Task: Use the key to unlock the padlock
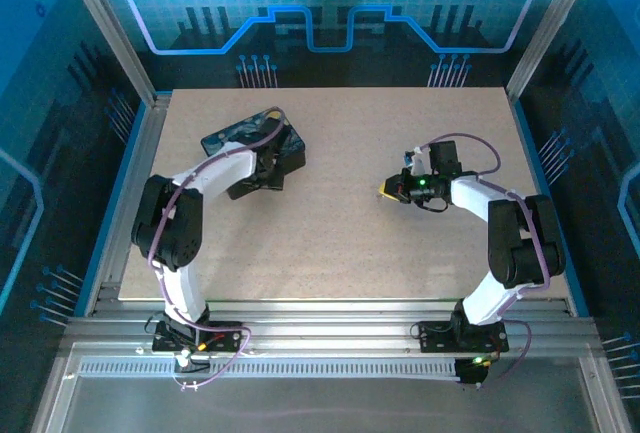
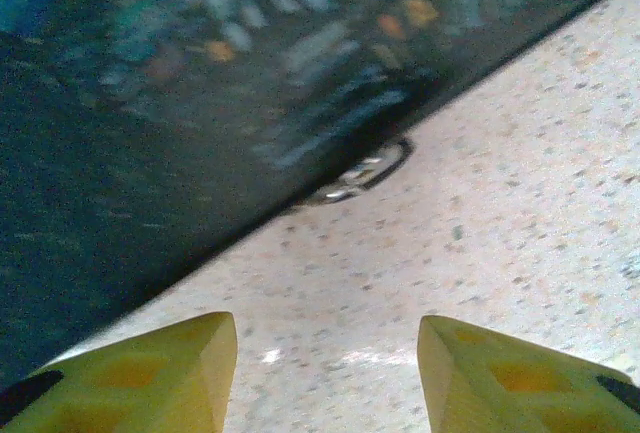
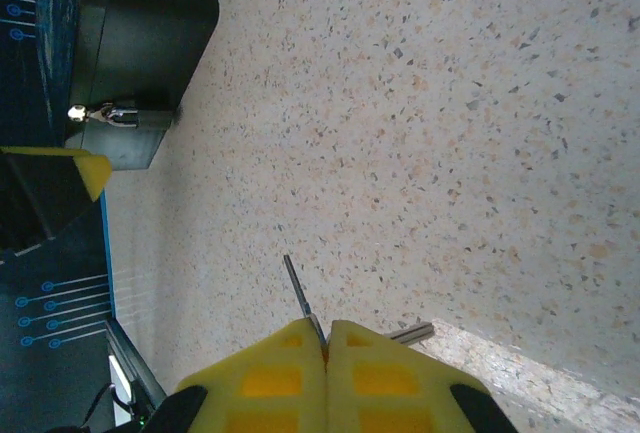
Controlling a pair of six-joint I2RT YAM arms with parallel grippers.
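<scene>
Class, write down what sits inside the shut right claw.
A thin silvery key is pinched in the right claw; its metal ends stick out ahead and sideways. The part inside the grip is covered.

The table (image 1: 400,253) is a pale speckled board (beige, flecked dark). A box (image 1: 228,137) with a painted lid sits at its far left. The padlock (image 2: 362,170) shows its silvery loop at the box's foot.
</scene>
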